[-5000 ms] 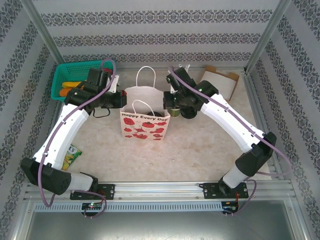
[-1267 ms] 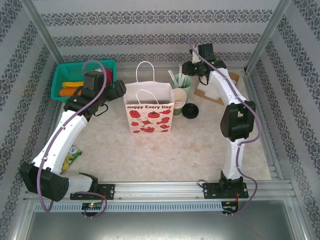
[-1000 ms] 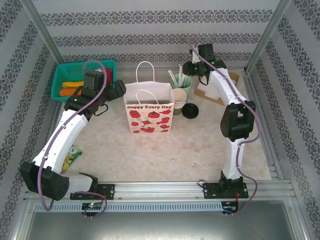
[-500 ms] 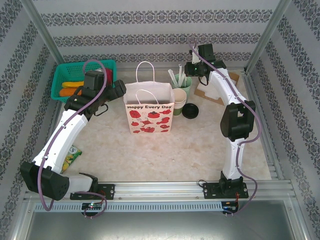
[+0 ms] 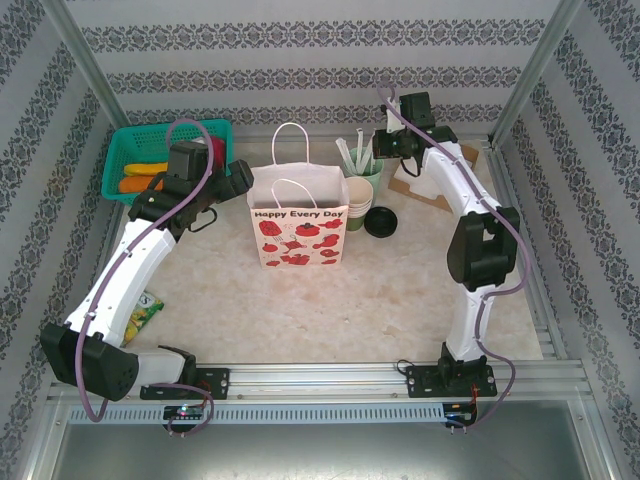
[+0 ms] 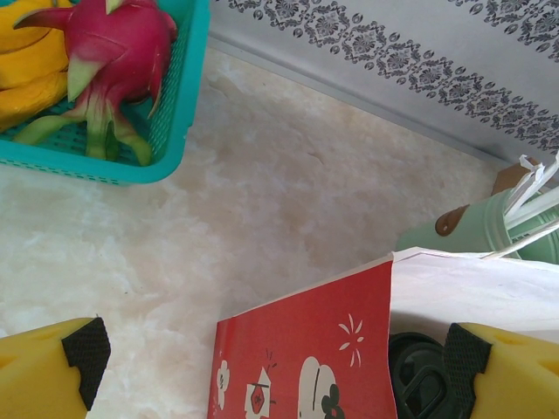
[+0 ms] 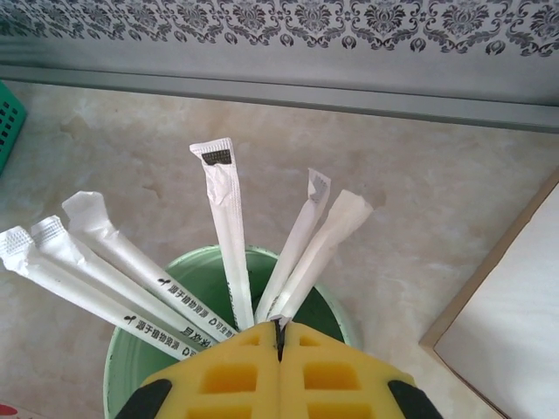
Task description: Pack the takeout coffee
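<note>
Scene: Two white robot arms reach over a pale marbled table (image 5: 400, 290) inside a papered booth.
Paper bag: The paper bag (image 5: 298, 228) stands upright in the middle of the table, nearer the far edge. Strawberries and "Happy Every Day" are printed on its near face, and both handles are up.
Takeout coffee: The takeout coffee (image 6: 421, 381) sits down inside the bag. Only its black lid is visible, in the left wrist view, just beside the open gripper's right finger.
Left gripper: The left gripper (image 6: 278, 367) is at the bag's far left corner with its jaws spread wide. The bag's red side panel lies between the fingers, and the left finger is clear of it.
Right gripper: The right gripper (image 7: 279, 332) hangs over the mint-green cup (image 6: 485, 229) with its yellow padded jaws pressed together. Their tips meet where two wrappers run down; whether one is pinched, I cannot tell.
Straws: Wrapped straws (image 7: 223, 236) fan out of that cup, which stands near the far edge, right of the bag.
Beside the bag: A stack of paper cups (image 5: 358, 202) stands just right of the bag, with a black disc (image 5: 380, 222) on the table beside it.
Far left corner: A teal basket (image 6: 188, 105) holds a dragon fruit (image 6: 118, 44) and some yellow produce.
Far right corner: A cardboard sheet (image 5: 405, 186) lies partly under the right arm.
Left edge: A snack packet (image 5: 146, 310) peeks out from beside the left arm.
</note>
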